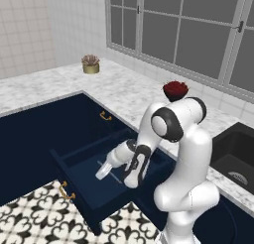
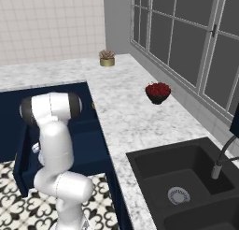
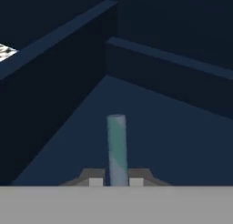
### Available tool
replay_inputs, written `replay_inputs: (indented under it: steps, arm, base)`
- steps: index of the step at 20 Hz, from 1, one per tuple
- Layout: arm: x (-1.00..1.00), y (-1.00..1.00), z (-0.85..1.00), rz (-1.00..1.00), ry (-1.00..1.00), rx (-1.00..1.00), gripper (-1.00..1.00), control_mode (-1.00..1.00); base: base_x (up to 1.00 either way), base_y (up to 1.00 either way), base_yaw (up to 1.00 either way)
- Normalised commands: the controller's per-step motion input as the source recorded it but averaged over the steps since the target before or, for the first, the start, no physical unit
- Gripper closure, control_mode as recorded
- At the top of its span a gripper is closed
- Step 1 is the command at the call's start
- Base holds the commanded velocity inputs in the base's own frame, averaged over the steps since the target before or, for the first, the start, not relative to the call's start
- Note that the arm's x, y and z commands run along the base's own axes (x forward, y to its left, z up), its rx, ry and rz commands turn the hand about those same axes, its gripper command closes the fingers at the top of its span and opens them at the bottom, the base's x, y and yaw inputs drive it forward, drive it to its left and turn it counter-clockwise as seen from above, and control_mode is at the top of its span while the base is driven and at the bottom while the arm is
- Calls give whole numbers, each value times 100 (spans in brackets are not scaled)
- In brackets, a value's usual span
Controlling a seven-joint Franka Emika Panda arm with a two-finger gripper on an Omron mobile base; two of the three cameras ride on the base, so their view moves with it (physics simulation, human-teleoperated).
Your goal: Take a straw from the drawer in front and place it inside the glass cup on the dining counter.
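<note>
Left base: gripper (image 1: 102,171) down in open drawer (image 1: 79,188), 7 o'clock of elbow. Right base: arm hides drawer interior. Hand cam: straw (image 3: 116,148) at 6 o'clock, pinched betw. closed tips; looks light, stiff, slippery, so grip near mid-length.

I see a white-grey marble counter (image 1: 124,89) wrapping the corner under a big grey-framed window (image 1: 198,34). Pale tiled walls (image 2: 46,23) stand behind it. A black sink (image 2: 186,177) is sunk into the counter, and the floor (image 1: 30,213) has black-and-white patterned tiles.
</note>
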Motion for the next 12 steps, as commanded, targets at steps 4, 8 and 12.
replay_inputs:
  steps: [4,8,12]
  arm:
    - [74,5,100,0,2,10,100,-100]
    - [30,7,100,0,2,9,100,-100]
    - [7,14,100,0,0,3,100,-100]
  base:
    - [0,0,0]
    - [0,0,0]
    - [0,0,0]
